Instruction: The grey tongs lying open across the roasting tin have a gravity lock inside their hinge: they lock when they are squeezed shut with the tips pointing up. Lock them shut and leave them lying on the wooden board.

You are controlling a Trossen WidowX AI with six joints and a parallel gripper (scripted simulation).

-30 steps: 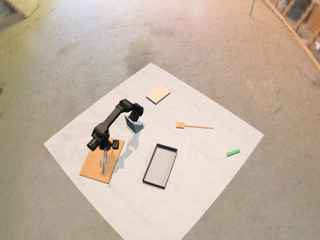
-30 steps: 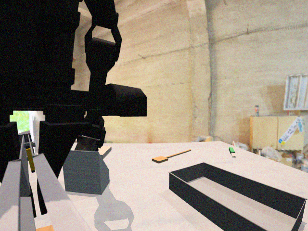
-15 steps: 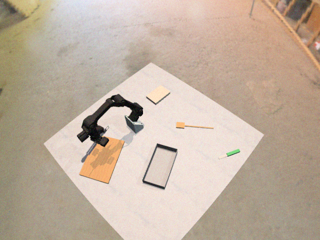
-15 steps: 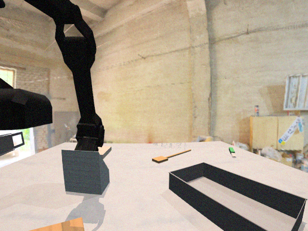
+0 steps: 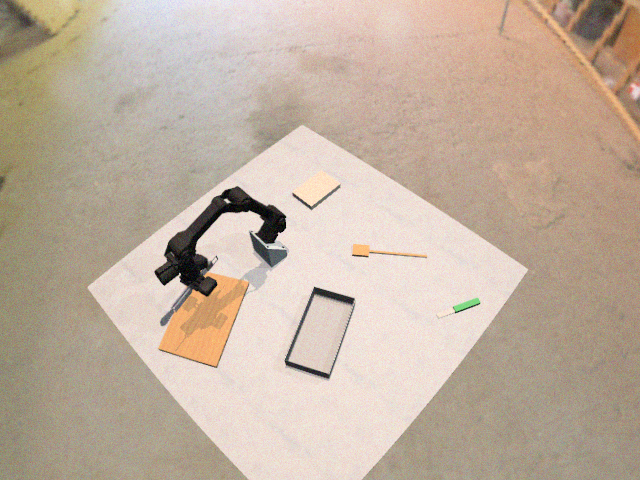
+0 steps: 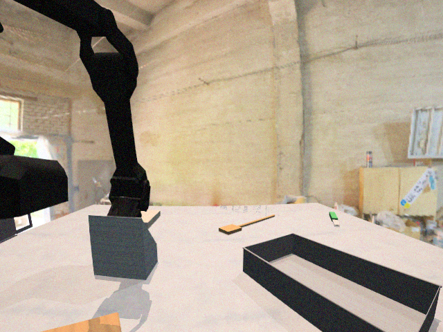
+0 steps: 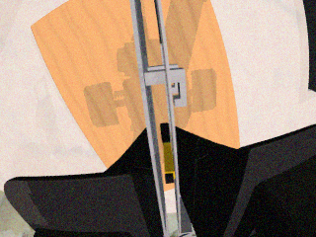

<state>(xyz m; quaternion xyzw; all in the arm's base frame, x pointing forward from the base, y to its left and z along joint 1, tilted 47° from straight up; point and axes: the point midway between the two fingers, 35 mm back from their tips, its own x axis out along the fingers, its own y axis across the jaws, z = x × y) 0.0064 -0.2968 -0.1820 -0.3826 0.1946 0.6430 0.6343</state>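
Observation:
The grey tongs (image 5: 175, 305) (image 6: 7, 230) (image 7: 141, 39) are held in the air over the left edge of the wooden board (image 5: 222, 330) (image 6: 103, 323) (image 7: 74, 49). Their two arms lie close together with a narrow gap. The looped hinge end points to the back right in the top view, the tips to the front left. My gripper (image 7: 157, 131) is shut on the tongs; its fingers are mostly hidden by the arm in the top view. The lock's state cannot be told. The roasting tin (image 5: 333, 295) (image 6: 271, 279) stands apart to the right.
A dark grey angular stand (image 5: 268, 254) (image 6: 118, 246) is at the arm's base. A pale block (image 5: 316, 189) lies farther back. An orange spatula (image 5: 360, 250) (image 6: 230, 228) and a green-handled tool (image 5: 466, 305) (image 6: 333, 216) lie to the right.

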